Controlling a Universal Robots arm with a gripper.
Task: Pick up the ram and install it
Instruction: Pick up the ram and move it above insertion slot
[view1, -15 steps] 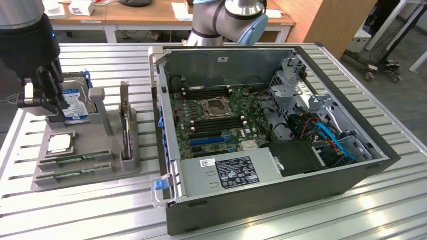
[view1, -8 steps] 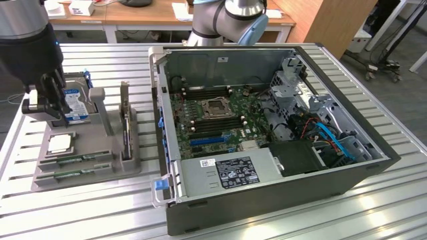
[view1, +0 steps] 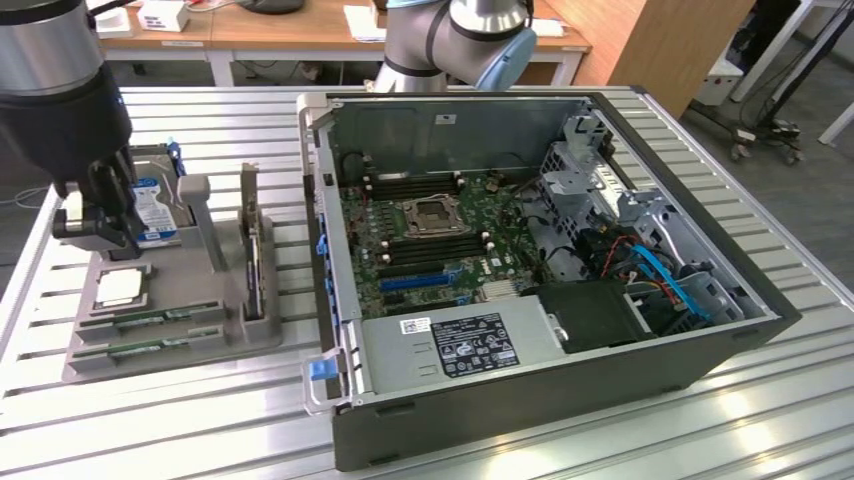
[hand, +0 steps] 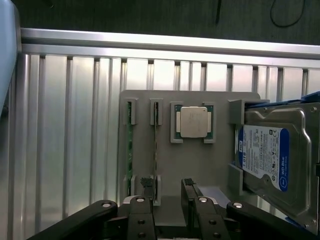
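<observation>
Gripper (hand: 167, 189): jaws part open, nothing between them. It hangs low over the grey tray (hand: 200, 165), which lies on the slatted table (view1: 774, 410) at the exterior view's left. The fingertips are well clear of the ram (hand: 156, 145), not touching it.

Ram: seated on edge in its slot in the tray, not lifted. CPU (hand: 193, 121) lies flat in the pocket just beside it.

Second ram (hand: 129, 150): in the parallel slot on the side away from the CPU, along the tray's near edge in the exterior view.

Hard drive (hand: 265, 155): blue label, standing at the tray's far end, past the CPU, close to the gripper.

Card (view1: 251, 260): upright on edge along the tray's side, toward the exterior view's right.

Case (view1: 534, 400): just right of the tray, lying on its side with the panel off. Motherboard (view1: 427, 230) faces up, and the power supply (view1: 447, 345) sits at the near end.
</observation>
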